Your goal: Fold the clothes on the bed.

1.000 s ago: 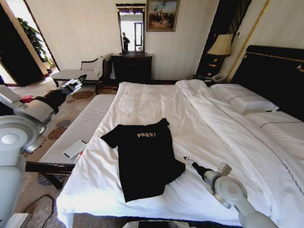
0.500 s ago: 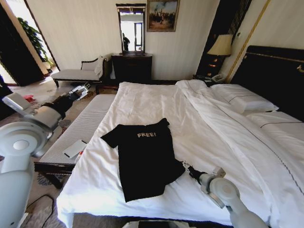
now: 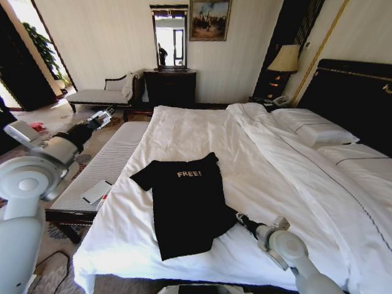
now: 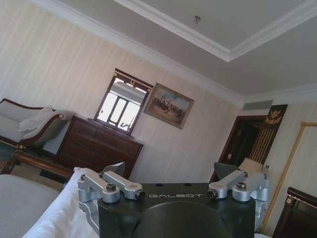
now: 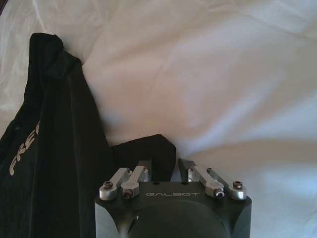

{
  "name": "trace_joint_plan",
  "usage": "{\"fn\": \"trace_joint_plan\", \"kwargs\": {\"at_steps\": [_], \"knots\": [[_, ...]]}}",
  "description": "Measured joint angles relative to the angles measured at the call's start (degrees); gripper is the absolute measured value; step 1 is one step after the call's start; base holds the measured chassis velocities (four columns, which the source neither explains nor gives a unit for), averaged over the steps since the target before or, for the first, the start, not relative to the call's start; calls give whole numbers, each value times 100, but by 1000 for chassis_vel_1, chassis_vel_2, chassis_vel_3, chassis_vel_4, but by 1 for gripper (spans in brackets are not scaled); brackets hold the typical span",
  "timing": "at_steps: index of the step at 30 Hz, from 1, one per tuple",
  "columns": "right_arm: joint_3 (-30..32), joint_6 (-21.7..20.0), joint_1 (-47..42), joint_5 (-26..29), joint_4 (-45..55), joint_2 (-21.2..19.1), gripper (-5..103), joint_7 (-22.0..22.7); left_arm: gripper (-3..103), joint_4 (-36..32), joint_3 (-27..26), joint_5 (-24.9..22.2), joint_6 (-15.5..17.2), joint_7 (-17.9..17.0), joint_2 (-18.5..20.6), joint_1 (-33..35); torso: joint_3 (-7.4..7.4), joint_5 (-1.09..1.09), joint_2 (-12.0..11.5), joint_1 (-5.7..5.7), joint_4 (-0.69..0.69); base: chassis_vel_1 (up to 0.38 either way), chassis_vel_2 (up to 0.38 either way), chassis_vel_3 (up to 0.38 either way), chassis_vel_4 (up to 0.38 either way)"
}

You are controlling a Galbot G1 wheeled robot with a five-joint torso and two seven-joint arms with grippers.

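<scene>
The clothes, a black T-shirt (image 3: pixel 187 202) with white "FREE!" lettering, lie flat on the white bed (image 3: pixel 202 131) near its foot. My right gripper (image 3: pixel 239 216) is low over the sheet at the shirt's lower right corner. In the right wrist view the right gripper (image 5: pixel 166 166) is open with a narrow gap, its fingertips (image 5: pixel 147 166) over the corner of the black shirt (image 5: pixel 148 146). Off the bed's left side, my left gripper (image 3: pixel 103 116) hangs in the air above the bench; in the left wrist view the left gripper (image 4: pixel 173 187) has its linkages spread and holds nothing.
A grey upholstered bench (image 3: pixel 101 171) with a white card (image 3: pixel 97 191) on it runs along the bed's left side. Pillows (image 3: pixel 315 130) and a dark headboard (image 3: pixel 361 98) are at the right. A dresser (image 3: pixel 170 87), mirror and chaise (image 3: pixel 101 95) stand by the far wall.
My right gripper has come down toward the sheet until it reached the shirt's lower right corner. My left arm dropped and swung slightly right, then held still.
</scene>
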Motion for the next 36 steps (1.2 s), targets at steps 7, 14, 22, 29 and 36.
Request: {"fn": "trace_joint_plan", "kwargs": {"at_steps": [7, 14, 22, 29, 36], "knots": [[3, 43, -179, -77, 178, 2, 6, -4, 100, 32, -58, 87, -30, 1, 4, 78, 0, 0, 0, 0, 0, 0, 0, 0, 0], [93, 287, -437, -169, 425, 20, 0, -120, 100, 17, -68, 142, -62, 1, 1, 93, 0, 0, 0, 0, 0, 0, 0, 0, 0], [351, 874, -1323, -518, 848, -11, 0, -101, 100, -38, -215, 204, -103, 1, -39, 245, -1, 0, 0, 0, 1, 0, 0, 0, 0], [580, 1113, -1598, -687, 869, -35, 0, 27, 100, -111, -228, 261, -108, -5, -141, 298, -1, 0, 0, 0, 1, 0, 0, 0, 0], [637, 1146, -1711, -761, 899, -64, 0, 157, 100, -87, -201, 302, -113, -8, -99, 277, -1, 0, 0, 0, 0, 0, 0, 0, 0]]}}
